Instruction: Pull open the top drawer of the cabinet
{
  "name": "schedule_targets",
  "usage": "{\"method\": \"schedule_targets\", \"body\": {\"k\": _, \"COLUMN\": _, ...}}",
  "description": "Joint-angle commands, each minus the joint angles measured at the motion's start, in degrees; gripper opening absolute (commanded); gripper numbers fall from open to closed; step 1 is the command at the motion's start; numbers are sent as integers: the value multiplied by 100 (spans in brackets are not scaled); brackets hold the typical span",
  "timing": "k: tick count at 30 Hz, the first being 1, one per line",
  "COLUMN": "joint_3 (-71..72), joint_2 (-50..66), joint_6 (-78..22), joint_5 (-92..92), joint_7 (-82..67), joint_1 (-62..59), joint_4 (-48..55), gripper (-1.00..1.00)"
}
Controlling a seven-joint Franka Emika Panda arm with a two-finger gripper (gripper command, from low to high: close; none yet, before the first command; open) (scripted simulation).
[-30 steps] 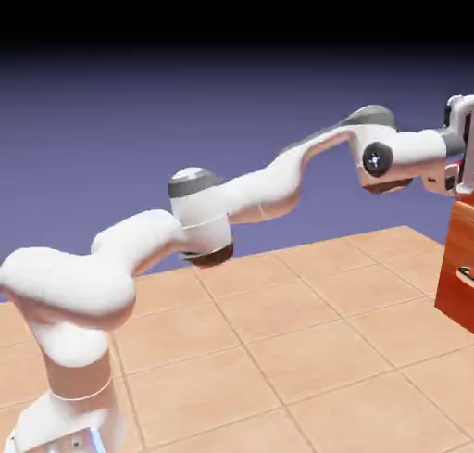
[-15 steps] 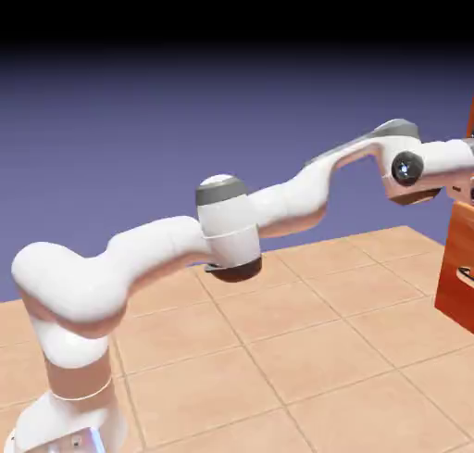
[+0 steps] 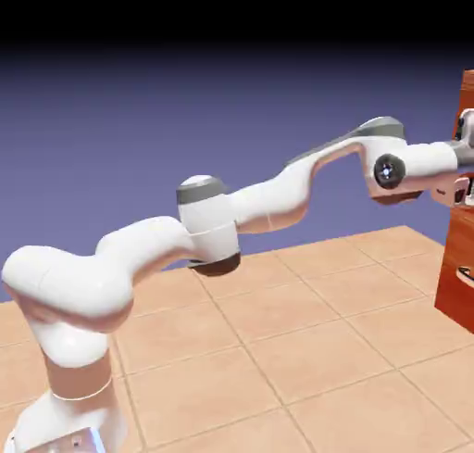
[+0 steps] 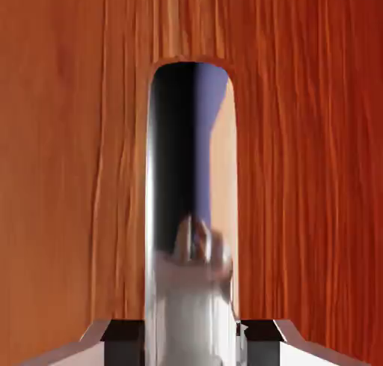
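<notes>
While the arm [image 3: 250, 206] reaches right to the cabinet [image 3: 458, 257], the gripper [image 4: 191, 334] is clamped narrow on the top drawer's [image 4: 67, 170] silvery handle [image 4: 191, 207], between its fingertips.

The cabinet [image 4: 67, 170] is glossy, grained reddish wood; its handle [image 4: 187, 207] is polished metal (mirror-like) — smooth throughout.

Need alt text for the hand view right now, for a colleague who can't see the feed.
A shiny silvery handle runs up the middle of the frame, with the gripper shut on it, one grey fingertip either side at the bottom edge. Behind it, glossy reddish-brown wood of the drawer front fills the whole view. The metal mirrors the arm and blue backdrop.
</notes>
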Motion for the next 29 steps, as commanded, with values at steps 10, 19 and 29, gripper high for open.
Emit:
{"method": "schedule_targets", "body": {"k": 10, "joint_3": 40, "joint_2": -252, "joint_6": -925, "joint_5": 32, "joint_7": -234, "joint_1": 1128, "joint_4": -2076, "gripper": -100}}
{"method": "schedule_targets", "body": {"k": 19, "joint_3": 46, "joint_2": -453, "joint_6": -1750, "joint_5": -52, "joint_7": -403, "joint_1": 2171, "joint_4": -3945, "gripper": -100}}
{"method": "schedule_targets", "body": {"k": 29, "joint_3": -14, "joint_2": -628, "joint_6": -2387, "joint_5": -217, "joint_7": -501, "joint_1": 3035, "joint_4": -5447, "gripper": 100}}
